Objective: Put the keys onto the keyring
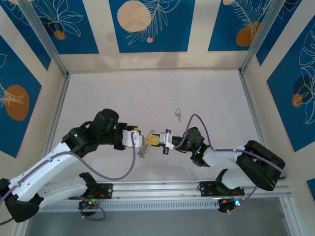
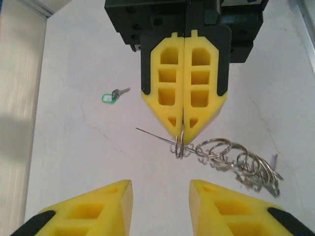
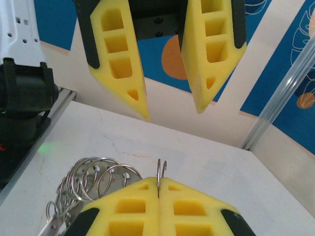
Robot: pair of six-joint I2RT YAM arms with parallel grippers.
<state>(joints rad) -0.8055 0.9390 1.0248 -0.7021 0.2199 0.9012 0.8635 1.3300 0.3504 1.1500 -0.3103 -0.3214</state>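
- A small key (image 1: 178, 114) lies flat on the pale desk (image 1: 123, 98), in the open, well apart from both arms and a little beyond the right gripper (image 1: 150, 140).
- From above, the key's long axis runs roughly far to near. Its green head is at the far end and its silver blade points back toward the arm bases.
- In the left wrist view the key (image 2: 113, 95) lies almost level. The green head is at the left and the blade points right and slightly up.
- The two grippers meet tip to tip near the desk's middle, with the left gripper (image 1: 141, 141) facing the right one.
- The right gripper's (image 2: 183, 135) yellow jaws are pressed together, clamped on a small wire loop of the keyring (image 2: 216, 147). The loop stands on edge between the tips.
- From that loop a thin straight wire runs up and to the left. A bunch of silvery rings trails off to the right, high over the desk.
- The left gripper's (image 2: 161, 184) jaws stand apart, holding nothing, just short of the pinched loop.
- From the right wrist, the keyring (image 3: 98, 179) bunches at the left of the closed right gripper (image 3: 158, 183). The left gripper (image 3: 172, 113) gapes opposite.
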